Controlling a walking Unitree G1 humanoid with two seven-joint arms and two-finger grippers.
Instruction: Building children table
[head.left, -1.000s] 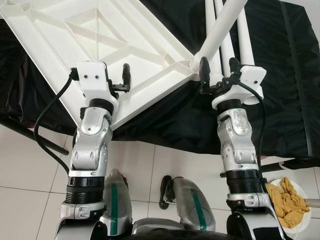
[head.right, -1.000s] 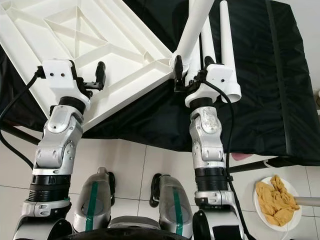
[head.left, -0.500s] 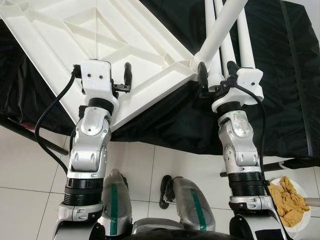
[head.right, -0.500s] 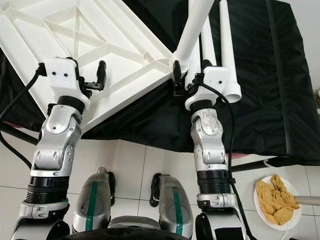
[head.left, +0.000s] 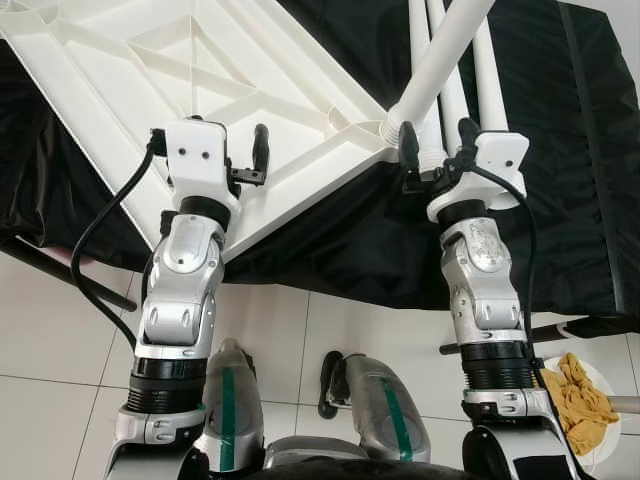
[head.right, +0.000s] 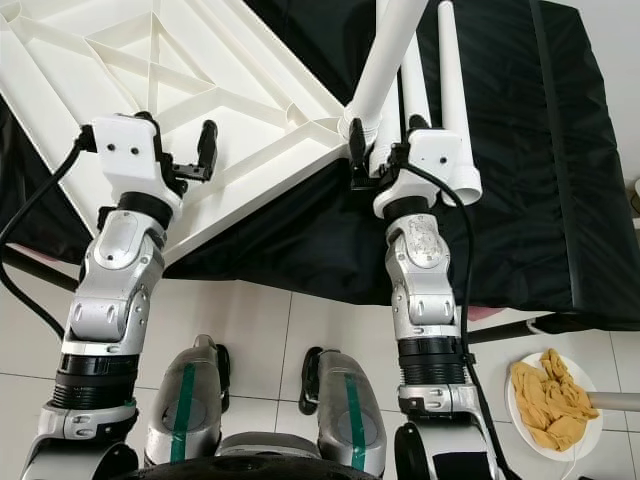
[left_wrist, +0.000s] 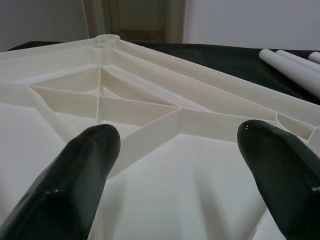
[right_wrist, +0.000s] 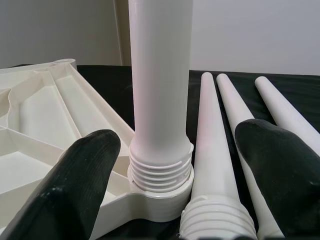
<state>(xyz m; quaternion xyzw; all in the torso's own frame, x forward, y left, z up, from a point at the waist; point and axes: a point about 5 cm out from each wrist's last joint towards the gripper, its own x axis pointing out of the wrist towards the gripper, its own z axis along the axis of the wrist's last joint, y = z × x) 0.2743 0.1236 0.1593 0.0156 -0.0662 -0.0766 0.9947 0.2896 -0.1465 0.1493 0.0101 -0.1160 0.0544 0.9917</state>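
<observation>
The upturned tabletop (head.left: 200, 80) lies on black cloth (head.left: 560, 200); one leg (right_wrist: 160, 85) stands in its corner socket just ahead of the wide-open, empty right end effector (right_wrist: 170, 185); left end effector (left_wrist: 180, 165) open, empty over the ribs

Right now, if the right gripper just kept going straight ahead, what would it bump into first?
Most likely the upright white leg standing in the tabletop's corner socket: it rises straight ahead of the right gripper's open fingers.

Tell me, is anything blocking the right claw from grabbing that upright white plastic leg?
Nothing visible. The right gripper is open, its fingertips just short of the upright white plastic leg standing in the tabletop's corner socket.
</observation>
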